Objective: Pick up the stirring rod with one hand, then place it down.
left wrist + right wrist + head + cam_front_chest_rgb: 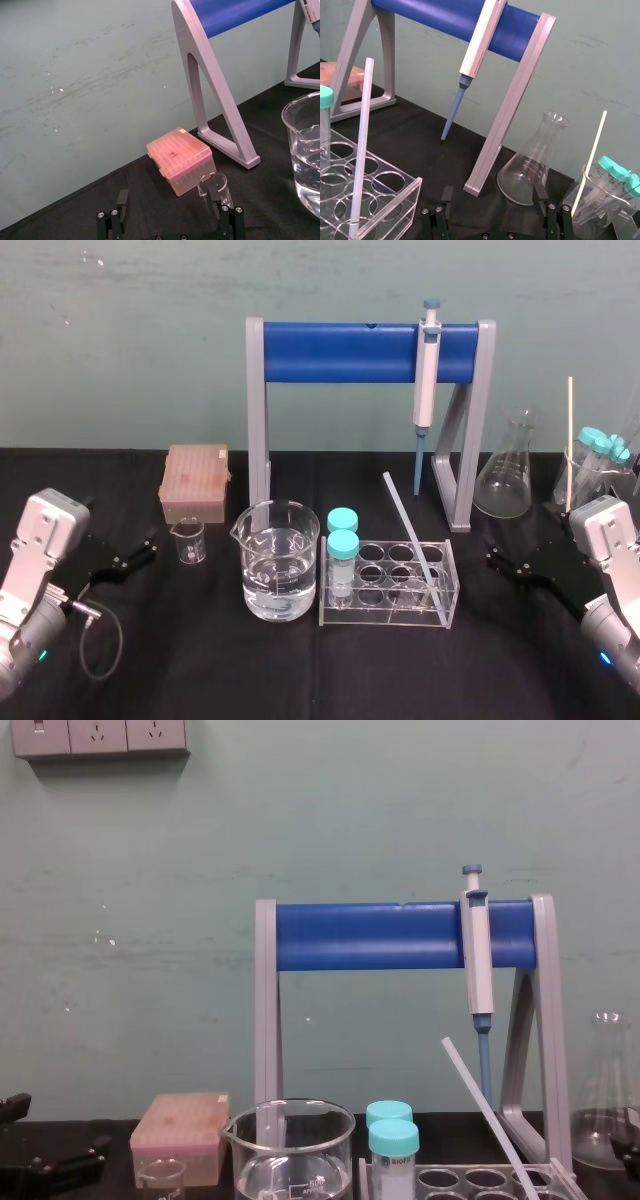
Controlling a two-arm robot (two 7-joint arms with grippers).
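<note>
Nothing done yet: we find the stirring rod [410,533] leaning in the rack [385,618]. The right hand [499,559] and left hand [143,548] are spread open and empty.

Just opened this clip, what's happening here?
Nothing is held yet. The stirring rod leans tilted in the clear tube rack mid-table. The left end effector is open at the left, near a small beaker. The right end effector is open at the right, near the flask. Neither touches the rod.
</note>
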